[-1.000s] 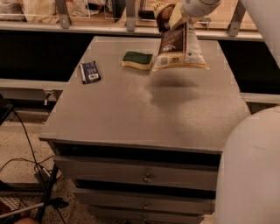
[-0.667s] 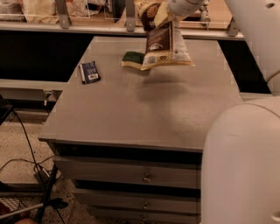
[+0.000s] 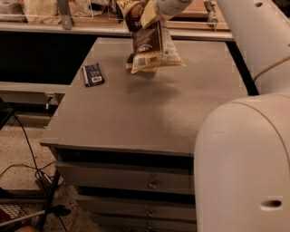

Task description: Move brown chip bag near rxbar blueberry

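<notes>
The brown chip bag (image 3: 152, 43) hangs in the air above the far middle of the grey table (image 3: 149, 113), dark brown front with pale cream edges and a white label at its lower end. My gripper (image 3: 154, 11) is at the top of the view, shut on the bag's upper end. The rxbar blueberry (image 3: 93, 74), a small navy wrapper with a white patch, lies flat near the table's left edge, well to the left of the bag and lower in the view.
A green-topped yellow sponge (image 3: 130, 61) peeks out behind the bag's lower left corner. My white arm (image 3: 253, 41) fills the right side. A shelf with bags (image 3: 41, 9) runs behind the table. Drawers (image 3: 127, 181) are below the tabletop, cables on the floor at left.
The gripper has carried the brown chip bag to the left, towards the rxbar. The bag now covers most of the sponge. The rxbar has not moved.
</notes>
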Robot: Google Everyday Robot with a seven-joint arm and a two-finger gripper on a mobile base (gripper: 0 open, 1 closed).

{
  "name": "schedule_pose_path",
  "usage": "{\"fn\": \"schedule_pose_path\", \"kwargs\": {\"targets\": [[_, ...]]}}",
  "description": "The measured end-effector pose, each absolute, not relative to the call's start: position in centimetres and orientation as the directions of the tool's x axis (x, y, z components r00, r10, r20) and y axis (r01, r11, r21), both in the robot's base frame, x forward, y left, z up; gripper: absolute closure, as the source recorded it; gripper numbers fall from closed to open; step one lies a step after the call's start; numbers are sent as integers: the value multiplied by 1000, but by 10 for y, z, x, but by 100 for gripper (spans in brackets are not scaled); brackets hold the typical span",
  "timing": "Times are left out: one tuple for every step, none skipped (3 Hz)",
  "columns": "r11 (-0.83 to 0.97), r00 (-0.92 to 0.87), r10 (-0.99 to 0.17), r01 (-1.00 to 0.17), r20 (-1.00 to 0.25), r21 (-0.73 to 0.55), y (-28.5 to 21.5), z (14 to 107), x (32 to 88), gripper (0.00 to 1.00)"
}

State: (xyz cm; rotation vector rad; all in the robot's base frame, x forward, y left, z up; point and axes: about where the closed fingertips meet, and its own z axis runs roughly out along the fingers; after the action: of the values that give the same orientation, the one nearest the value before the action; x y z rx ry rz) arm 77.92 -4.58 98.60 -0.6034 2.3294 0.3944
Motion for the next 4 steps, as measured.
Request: {"fn": "schedule_pose_path", "kwargs": {"targets": [[812, -649, -357, -571, -672, 121, -19, 981, 774, 100], [777, -641, -403, -617, -653, 127, 8, 976, 766, 89], [747, -633, -444, -652, -634, 128, 30, 971, 759, 66], [727, -626, -472, -674, -621, 127, 44, 969, 753, 43]]}}
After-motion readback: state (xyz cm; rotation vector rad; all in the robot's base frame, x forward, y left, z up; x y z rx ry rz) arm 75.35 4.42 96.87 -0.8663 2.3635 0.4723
